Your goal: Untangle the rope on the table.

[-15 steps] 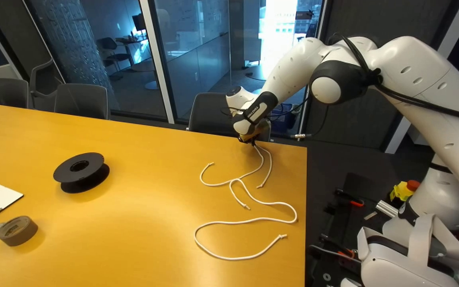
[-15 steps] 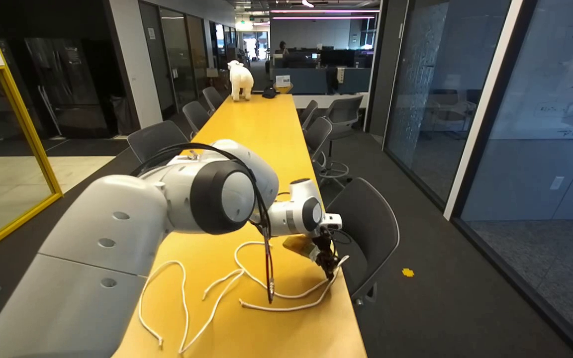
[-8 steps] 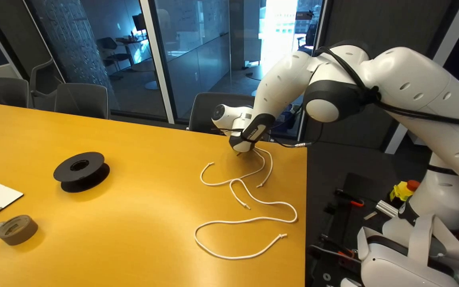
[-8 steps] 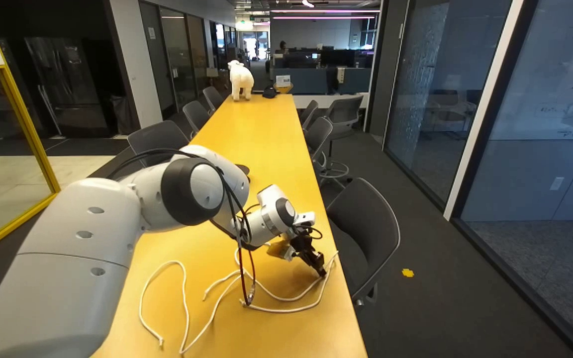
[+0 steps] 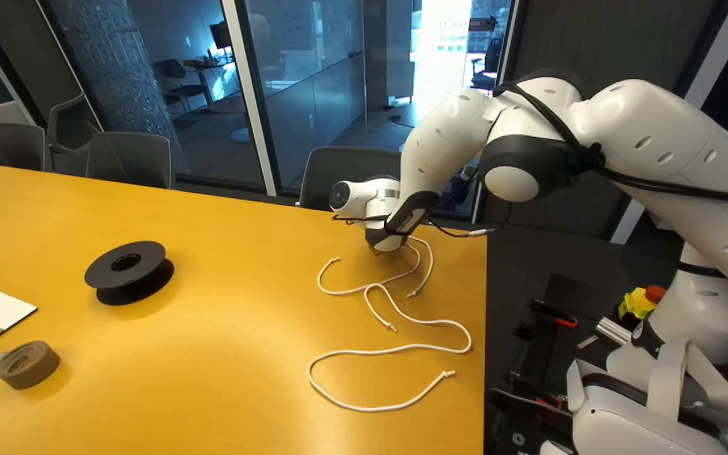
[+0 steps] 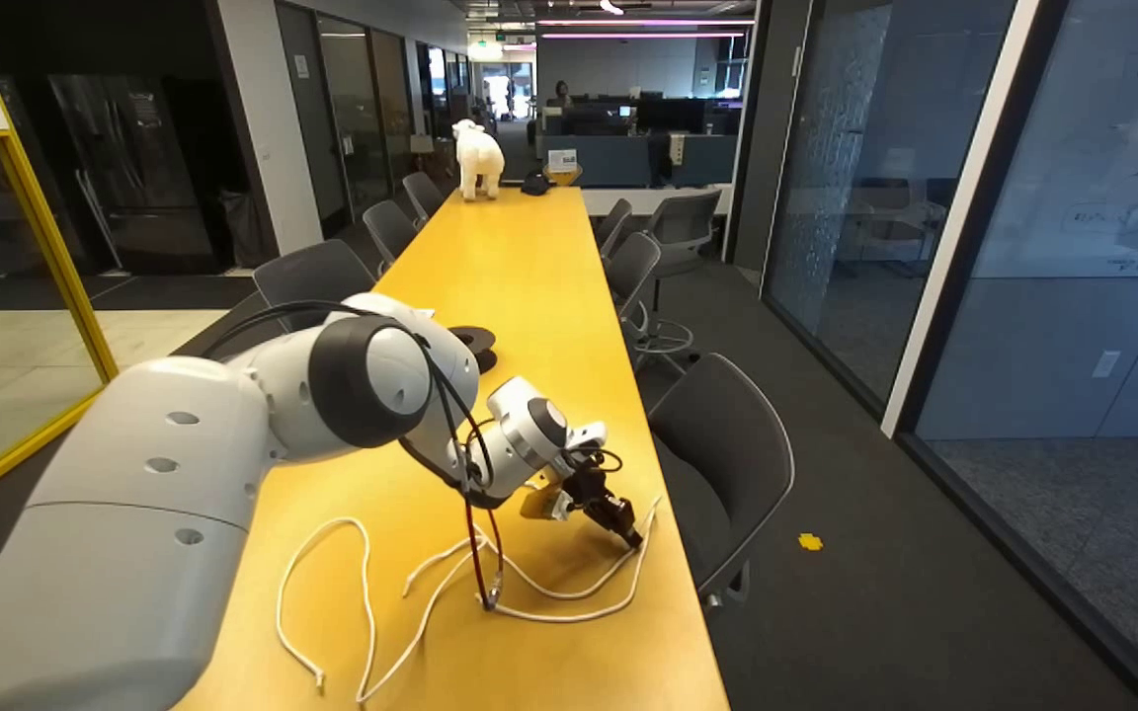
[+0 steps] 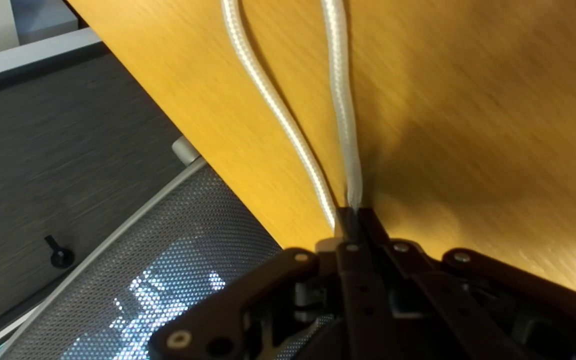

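A white rope [image 5: 414,265] lies in a bend on the yellow table [image 5: 212,354] and runs up to my gripper. A further white length [image 5: 395,347] hooks over it near its middle and curves toward the table's near side. Both also show in an exterior view [image 6: 569,619]. My gripper [image 6: 636,541] is low over the table near its chair-side edge, tilted. In the wrist view my gripper [image 7: 357,215] is shut on the right strand of the rope [image 7: 344,100]; the left strand passes beside the finger. In an exterior view the wrist hides the fingers.
A black spool [image 5: 108,275], a roll of brown tape [image 5: 38,373] and a white board [image 5: 0,316] lie farther along the table. A grey chair [image 6: 717,444] stands close against the edge beside my gripper.
My gripper has moved inward from the chair-side edge and tilted, drawing the rope's bend with it. The forearm has swung and lowered. The hooked length lies as before.
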Available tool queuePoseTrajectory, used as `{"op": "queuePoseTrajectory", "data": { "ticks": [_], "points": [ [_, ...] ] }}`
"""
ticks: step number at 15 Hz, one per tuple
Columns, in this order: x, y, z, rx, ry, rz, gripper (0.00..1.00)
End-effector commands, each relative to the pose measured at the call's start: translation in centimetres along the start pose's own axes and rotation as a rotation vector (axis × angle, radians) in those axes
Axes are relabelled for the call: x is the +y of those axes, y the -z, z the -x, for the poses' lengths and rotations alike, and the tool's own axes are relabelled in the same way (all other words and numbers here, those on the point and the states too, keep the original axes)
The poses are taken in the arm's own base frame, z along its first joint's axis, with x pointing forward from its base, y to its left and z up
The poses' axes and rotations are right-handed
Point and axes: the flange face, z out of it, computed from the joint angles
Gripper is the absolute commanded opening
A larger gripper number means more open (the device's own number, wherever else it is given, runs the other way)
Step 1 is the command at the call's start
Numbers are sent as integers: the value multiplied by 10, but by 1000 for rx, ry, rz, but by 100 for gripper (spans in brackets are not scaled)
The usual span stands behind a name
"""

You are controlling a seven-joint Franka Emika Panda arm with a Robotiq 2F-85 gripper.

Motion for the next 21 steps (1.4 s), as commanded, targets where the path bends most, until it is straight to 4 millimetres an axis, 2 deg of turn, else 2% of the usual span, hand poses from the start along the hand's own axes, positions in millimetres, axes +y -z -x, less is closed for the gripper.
{"op": "queuePoseTrajectory", "data": {
  "ticks": [1,9,14,15,16,18,21],
  "points": [
    [-12,9,13,57,27,31,1],
    [-23,47,34,44,217,-111,1],
    [-25,63,43,-9,328,-197,3],
    [-23,66,43,-22,341,-210,29],
    [-21,70,43,-34,370,-235,31],
    [-16,78,42,-59,414,-281,43],
    [-9,91,41,-96,474,-353,66]
  ]
}}
